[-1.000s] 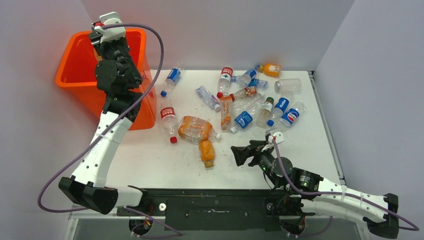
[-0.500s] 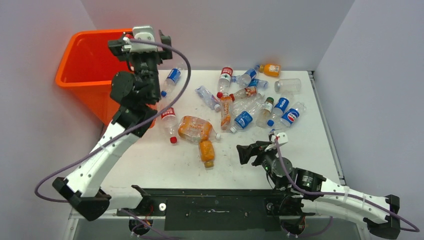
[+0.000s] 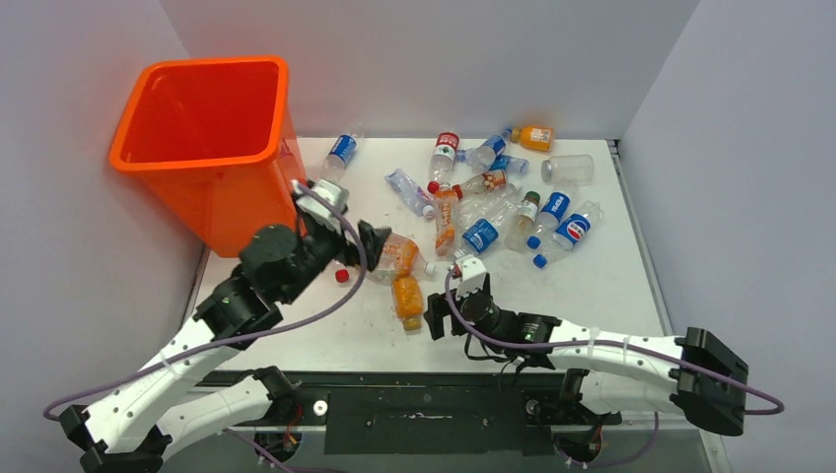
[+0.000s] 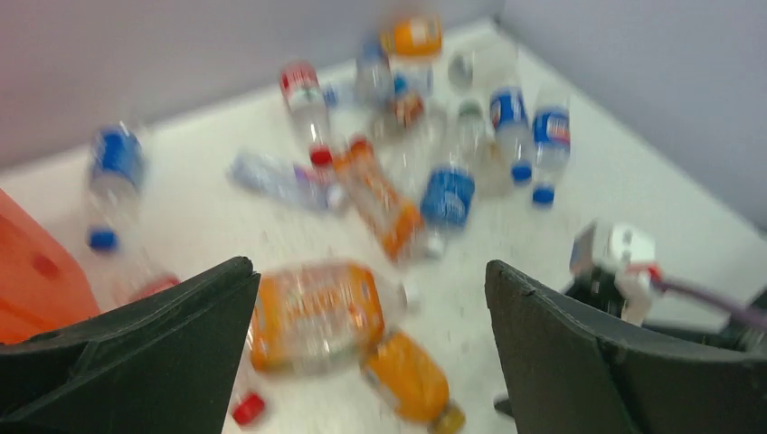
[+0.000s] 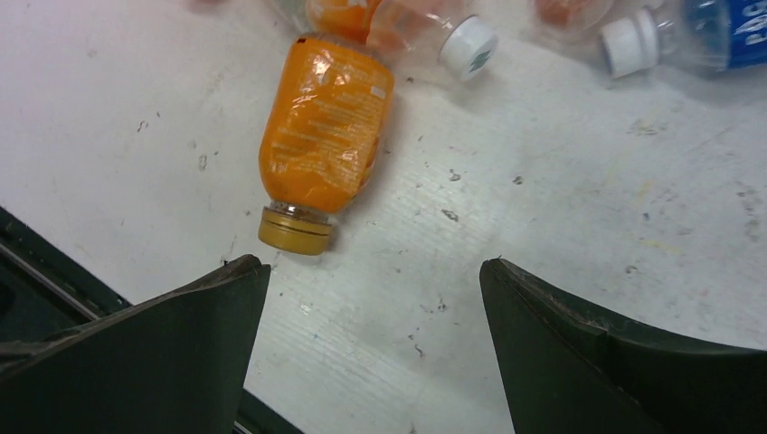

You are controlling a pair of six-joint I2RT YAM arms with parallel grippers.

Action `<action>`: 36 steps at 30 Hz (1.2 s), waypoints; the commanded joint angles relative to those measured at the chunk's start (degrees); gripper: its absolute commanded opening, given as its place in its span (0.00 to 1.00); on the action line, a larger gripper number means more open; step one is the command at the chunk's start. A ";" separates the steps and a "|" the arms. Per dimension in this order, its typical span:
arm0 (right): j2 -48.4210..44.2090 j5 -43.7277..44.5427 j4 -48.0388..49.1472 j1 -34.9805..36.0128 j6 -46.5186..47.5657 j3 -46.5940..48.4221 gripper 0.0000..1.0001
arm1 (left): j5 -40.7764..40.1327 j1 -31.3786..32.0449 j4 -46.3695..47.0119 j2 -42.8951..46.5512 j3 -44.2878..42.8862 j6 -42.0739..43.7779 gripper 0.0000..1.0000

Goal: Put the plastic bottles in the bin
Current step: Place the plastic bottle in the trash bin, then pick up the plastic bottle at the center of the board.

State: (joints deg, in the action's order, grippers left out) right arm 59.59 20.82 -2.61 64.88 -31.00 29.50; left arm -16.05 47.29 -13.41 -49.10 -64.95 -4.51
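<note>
Pick-up step: left gripper (image 3: 373, 242) and right gripper (image 3: 440, 321) both gape wide, empty; plastic bottles (image 3: 480, 236) litter the table (image 3: 611, 286), bin (image 3: 242, 192) at ten o'clock. Likely next: right gripper must straddle the orange bottle (image 5: 326, 122) at its eleven o'clock.

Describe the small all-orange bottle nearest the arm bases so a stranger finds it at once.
From the orange bin at the back left, look right to the scattered bottles. At their near edge lies a squat bottle, orange all over with a gold cap, unlike its clear neighbours.
</note>
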 commanded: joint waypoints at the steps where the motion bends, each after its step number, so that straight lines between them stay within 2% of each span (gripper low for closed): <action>1: 6.15 -9.36 10.71 -0.96 -2.00 2.58 0.90 | 7.96 0.13 -5.36 6.11 14.25 -11.36 0.96; 5: 12.26 -11.47 15.66 -1.41 -3.11 3.40 0.90 | 6.34 0.07 1.59 14.00 22.60 -15.30 0.96; 10: 19.75 -10.91 18.26 -1.77 -3.94 5.52 0.90 | 2.26 -0.15 5.92 19.15 29.15 -18.04 0.96; 14: 24.16 -10.10 19.68 -1.86 -3.99 6.45 0.90 | 2.77 -0.10 4.92 20.81 30.06 -18.67 0.96; 22: 29.57 -7.02 19.32 -1.99 -3.05 8.56 0.99 | 0.18 0.96 2.76 20.27 28.77 -16.24 0.96; 25: 31.02 -8.51 21.20 -2.06 -2.40 8.60 0.92 | -1.35 0.91 -0.61 16.83 22.81 -13.95 0.96; 27: 32.44 -9.33 22.07 -2.04 -2.68 8.76 0.86 | -6.67 0.94 -4.84 13.20 17.14 -14.07 0.96; 30: 34.02 -9.84 23.21 -2.04 -3.54 8.63 0.65 | -8.89 0.85 -5.60 8.63 12.73 -9.91 0.96; 36: 30.13 -9.49 19.99 -2.04 -3.08 6.95 0.34 | -3.06 0.79 6.70 9.95 21.58 -1.58 0.96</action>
State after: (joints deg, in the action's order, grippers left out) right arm 93.25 11.09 18.00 63.29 -34.13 36.69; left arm -22.04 47.97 -14.22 -40.56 -48.27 -12.88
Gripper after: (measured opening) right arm 0.431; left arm 0.962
